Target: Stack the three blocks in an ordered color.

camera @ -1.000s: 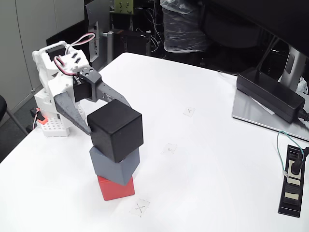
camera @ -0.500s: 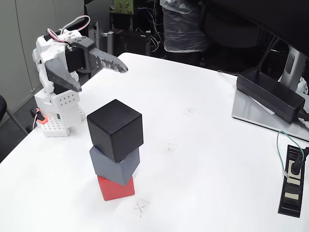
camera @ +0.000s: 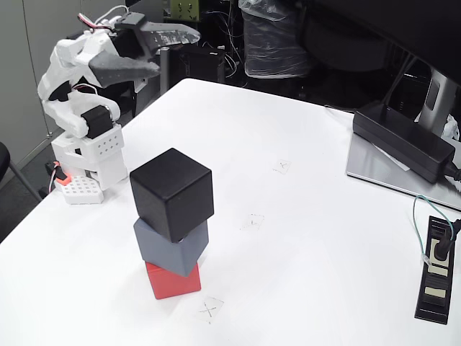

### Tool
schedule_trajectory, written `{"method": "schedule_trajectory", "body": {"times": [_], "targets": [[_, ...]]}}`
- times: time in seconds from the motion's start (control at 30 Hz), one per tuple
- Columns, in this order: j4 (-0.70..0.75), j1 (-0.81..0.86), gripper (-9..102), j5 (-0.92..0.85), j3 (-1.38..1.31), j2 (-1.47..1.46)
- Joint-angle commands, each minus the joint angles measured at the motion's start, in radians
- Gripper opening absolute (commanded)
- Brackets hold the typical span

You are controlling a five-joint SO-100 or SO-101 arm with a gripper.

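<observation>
From the fixed view I see the three cubes piled in one column on the white worktop (camera: 302,238), toward its near left part. The red block (camera: 171,281) sits at the bottom, touching the worktop; the grey block (camera: 171,246) rests on it, and the black block (camera: 172,193) rests on the grey one. Each cube is turned a little against the one below, so the corners do not line up, and the black one overhangs the grey on the left.

My tool (camera: 176,50) is raised high at the upper left, well apart from the pile and above the white arm base (camera: 90,155). Its two grey fingers point to the right with a narrow gap between their tips, and they grasp nothing; it is released.

On the right side of the worktop I see a flat black power adapter (camera: 403,140) lying on a grey slab, and a black power strip (camera: 437,270) near the right edge with a green cable plugged into it. Small X marks are taped on the worktop, one just right of the red block.
</observation>
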Motion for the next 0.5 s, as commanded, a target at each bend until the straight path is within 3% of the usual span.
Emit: {"method": "schedule_trajectory", "body": {"times": [0.0,0.23,0.47], "targets": [[-0.018,-0.072,11,0.192,-0.044,-0.003],[-0.011,-0.239,-1,0.531,-0.029,-0.005],[-0.008,-0.259,-1,0.873,0.051,-0.006]]}}
